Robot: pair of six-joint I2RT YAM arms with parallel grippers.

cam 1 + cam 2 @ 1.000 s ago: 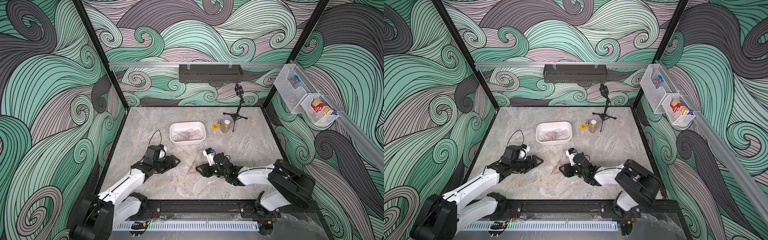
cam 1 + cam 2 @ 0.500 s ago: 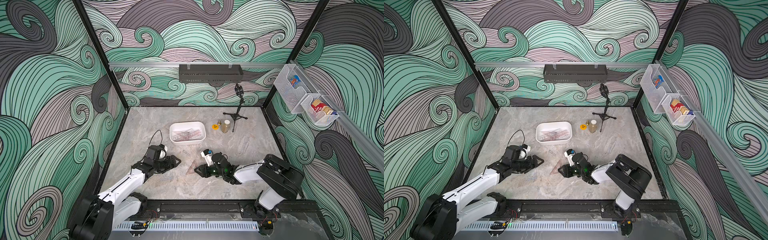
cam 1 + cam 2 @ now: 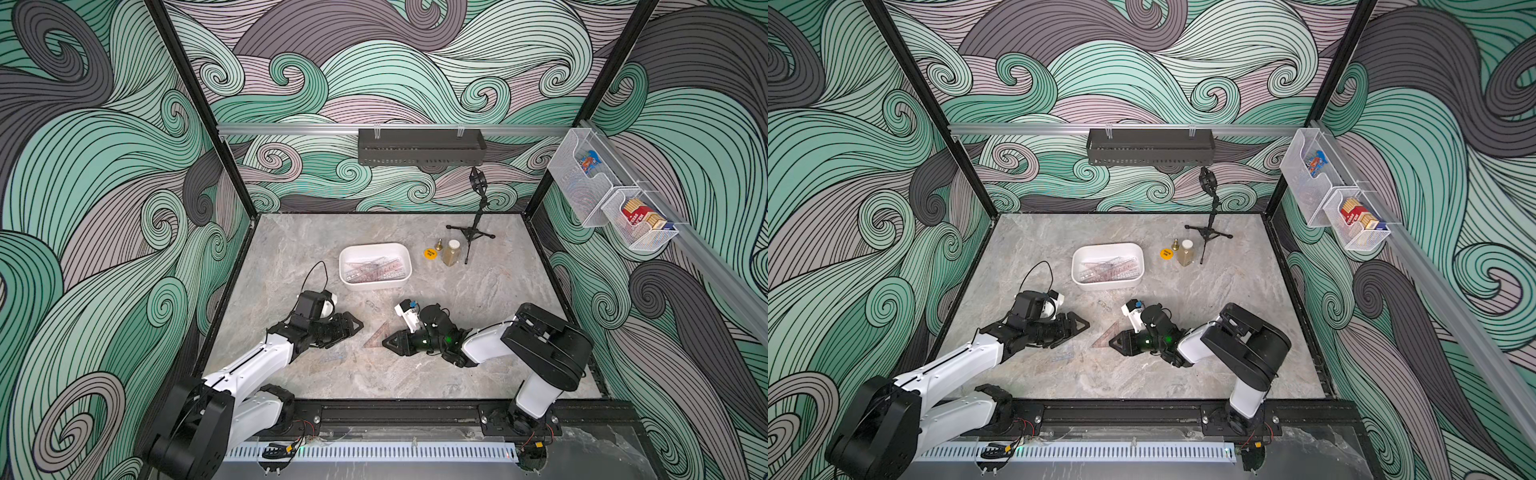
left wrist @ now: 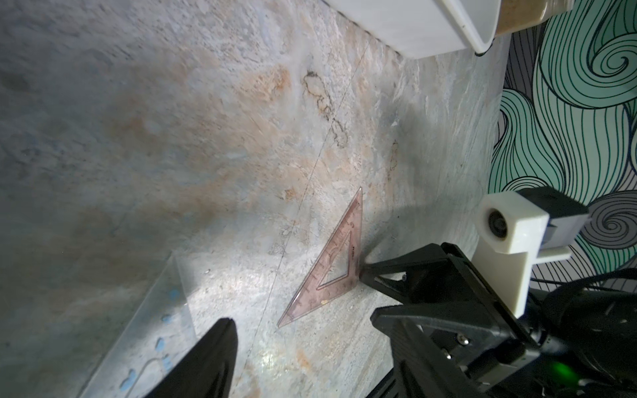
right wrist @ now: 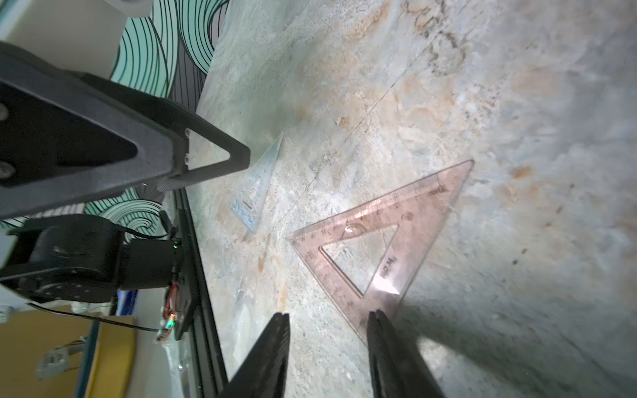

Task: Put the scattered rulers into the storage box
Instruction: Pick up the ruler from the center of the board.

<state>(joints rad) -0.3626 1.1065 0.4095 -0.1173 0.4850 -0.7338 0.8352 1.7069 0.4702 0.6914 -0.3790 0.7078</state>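
A pinkish-brown triangle ruler (image 3: 377, 336) (image 3: 1105, 336) (image 5: 413, 241) (image 4: 339, 241) lies flat between both arms. My right gripper (image 3: 387, 341) (image 3: 1113, 343) (image 5: 327, 318) is open, low over the table, with one fingertip (image 5: 374, 318) at the triangle's near corner. A bluish clear triangle (image 4: 155, 310) (image 5: 255, 193) (image 3: 1065, 353) lies by my left gripper (image 3: 356, 325) (image 3: 1084, 325), which is open and holds nothing; one of its fingers (image 4: 213, 358) overlaps that ruler. The white storage box (image 3: 376, 246) (image 3: 1106, 246) (image 4: 413, 27) behind them holds several rulers (image 3: 374, 270).
A yellow disc (image 3: 430, 253), a small jar (image 3: 451, 252) and a black tripod stand (image 3: 471, 235) stand at the back right. Small loop-shaped marks in the table's surface lie near the box. A dark tray (image 3: 419, 146) hangs on the back wall, wire baskets (image 3: 615, 199) on the right wall.
My right gripper has slid left to the pinkish triangle's corner and its jaws have narrowed. The right arm's elbow has shifted. The left arm has hardly moved.
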